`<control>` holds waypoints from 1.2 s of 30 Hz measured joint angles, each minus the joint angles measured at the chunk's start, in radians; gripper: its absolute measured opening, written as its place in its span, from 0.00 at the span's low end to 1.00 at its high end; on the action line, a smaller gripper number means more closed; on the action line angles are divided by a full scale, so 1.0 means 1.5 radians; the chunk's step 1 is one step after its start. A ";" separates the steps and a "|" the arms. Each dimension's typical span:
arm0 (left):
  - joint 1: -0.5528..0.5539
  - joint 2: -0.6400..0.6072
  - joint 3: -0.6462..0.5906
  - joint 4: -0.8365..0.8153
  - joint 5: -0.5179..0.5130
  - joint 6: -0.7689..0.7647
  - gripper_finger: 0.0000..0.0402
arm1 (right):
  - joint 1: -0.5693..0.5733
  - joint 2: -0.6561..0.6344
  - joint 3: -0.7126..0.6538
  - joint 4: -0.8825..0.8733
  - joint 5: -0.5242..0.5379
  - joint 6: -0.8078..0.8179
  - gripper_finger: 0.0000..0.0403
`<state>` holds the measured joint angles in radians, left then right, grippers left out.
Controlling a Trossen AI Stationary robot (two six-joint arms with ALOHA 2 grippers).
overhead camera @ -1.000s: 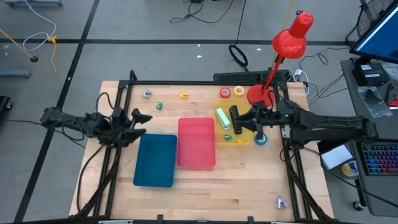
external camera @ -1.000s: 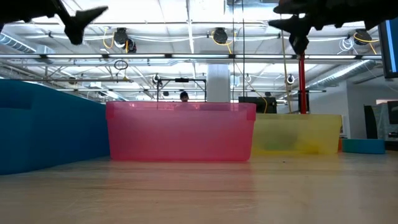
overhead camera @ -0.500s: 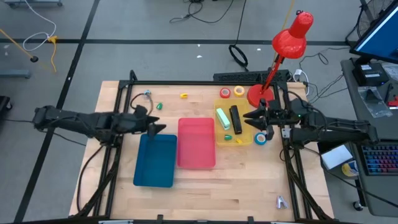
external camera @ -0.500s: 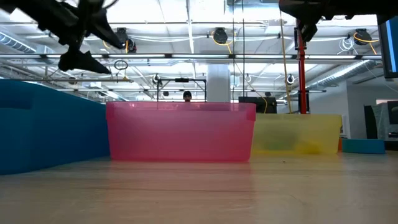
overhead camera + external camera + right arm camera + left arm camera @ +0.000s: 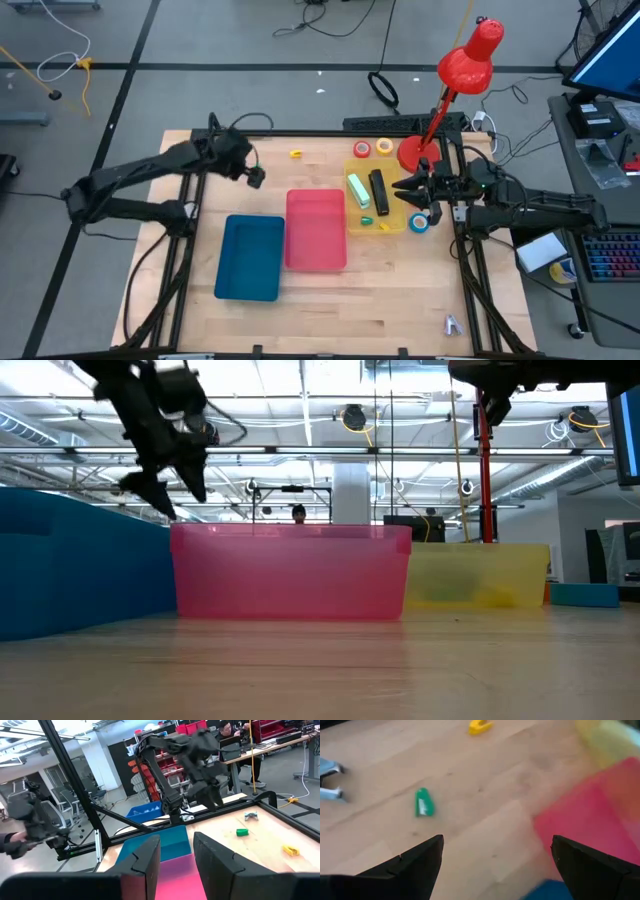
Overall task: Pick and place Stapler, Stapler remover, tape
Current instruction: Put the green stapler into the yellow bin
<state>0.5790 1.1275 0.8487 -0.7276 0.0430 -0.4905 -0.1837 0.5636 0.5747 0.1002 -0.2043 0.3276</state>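
High view shows the small green piece (image 5: 256,170) (likely a staple remover) lying loose on the wood at the table's far left, just under the left gripper (image 5: 254,176), whose jaws stand wide; the yellow piece (image 5: 296,154) lies a little further toward the yellow tray (image 5: 397,225). To take it well, I judge the gripper should drop straight down and turn so its fingers close across the narrow sides. In the left wrist view the green piece (image 5: 422,802) looks short and oblong, long axis nearly in line with the gripper's forward reach, while the right gripper (image 5: 421,192) hangs part-closed and empty beside the yellow tray.
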 joint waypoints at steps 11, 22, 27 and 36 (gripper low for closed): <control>0.124 0.106 0.006 0.055 0.020 0.027 0.91 | 0.000 0.000 0.000 0.000 0.051 -0.003 0.28; 0.100 0.152 0.007 0.072 0.046 0.034 0.91 | 0.000 -0.025 -0.001 -0.109 0.049 -0.035 0.27; 0.099 0.171 0.007 0.067 0.046 0.016 0.91 | 0.000 -0.058 -0.001 -0.133 0.051 -0.037 0.28; 0.099 0.173 0.007 0.061 0.035 -0.009 0.91 | 0.000 -0.102 -0.135 -0.005 0.052 0.023 0.27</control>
<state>0.7280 1.3865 0.8585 -0.6363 0.0956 -0.5036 -0.1841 0.4102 0.3725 0.0930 -0.1267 0.3623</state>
